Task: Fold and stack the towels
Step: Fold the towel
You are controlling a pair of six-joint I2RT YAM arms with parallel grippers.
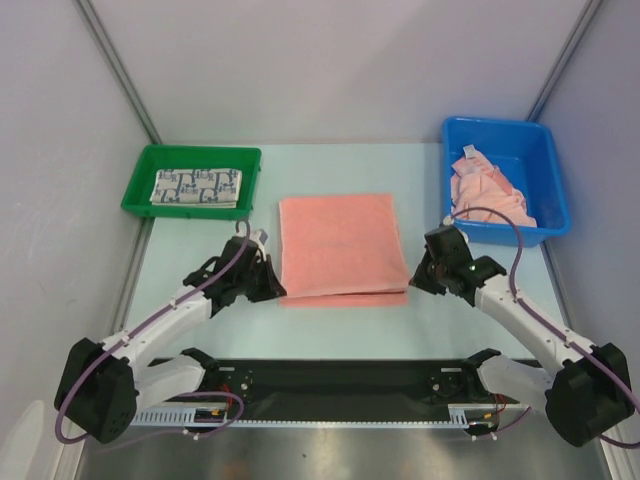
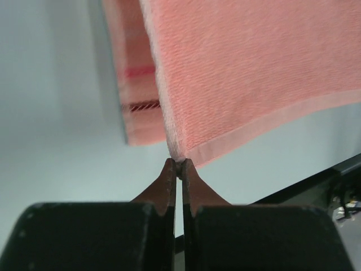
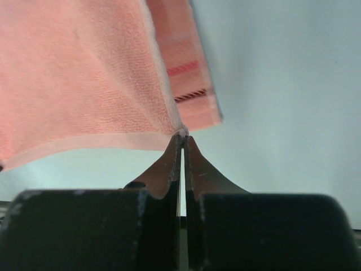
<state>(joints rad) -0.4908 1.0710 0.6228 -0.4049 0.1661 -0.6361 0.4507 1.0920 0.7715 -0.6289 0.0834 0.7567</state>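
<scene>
- the salmon towel point(image 1: 340, 245) is in the middle of the counter point(image 1: 340, 335), the near edge of its top layer held up by both grippers, folded over on itself, with the lower layer peeking out along the bottom edge
- left arm point(image 1: 170, 315) reaches in from the lower left, and the left jaws sit right at the towel's lower left corner
- in the left wrist view the fingertips point(image 2: 168, 175) are pressed together with almost no gap, pinching the very corner of the towel's top layer point(image 2: 254, 73)
- right arm point(image 1: 530, 320) mirrors that from the lower right, with the right jaws at the towel's lower right corner
- the right wrist view shows the same deal: fingertips point(image 3: 172, 158) squeezed narrow on the corner of the top layer point(image 3: 73, 79)
- both wrist views show the layer underneath with a red stripe point(image 2: 138, 72) and a thin dark stitched line below it
- green tray point(image 1: 150, 160) sits in the upper left of the counter, with a patterned towel point(image 1: 197, 187), white with blue-grey print, folded flat inside
- blue bin point(image 1: 545, 150) is at the upper right, and the pink towels point(image 1: 487, 190) are bunched up in its left half, one with a small white tag sticking up
</scene>
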